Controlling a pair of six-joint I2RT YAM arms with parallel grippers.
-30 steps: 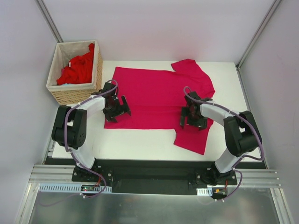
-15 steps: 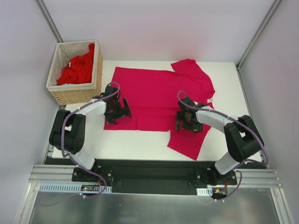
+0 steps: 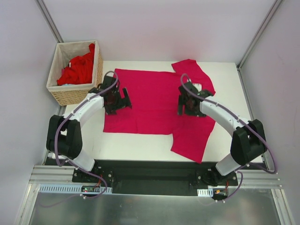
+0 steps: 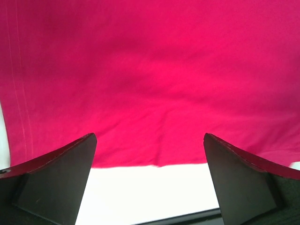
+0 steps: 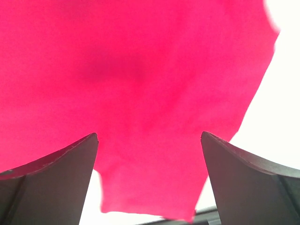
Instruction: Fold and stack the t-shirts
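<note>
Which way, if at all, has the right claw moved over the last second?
Yes. The right gripper has moved away from its base, toward the far edge of the table, and is open over the magenta t-shirt.

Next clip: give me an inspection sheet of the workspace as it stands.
Surface: white table, bare around the cloth.
Job's things: magenta t-shirt spread flat; red t-shirts bunched in the wicker basket at far left.
Clutter: nothing seen.
Grippers: left gripper and right gripper open over the magenta t-shirt, holding nothing.
Cables: purple cables run along both arms.
Surroundings: plain white walls.
</note>
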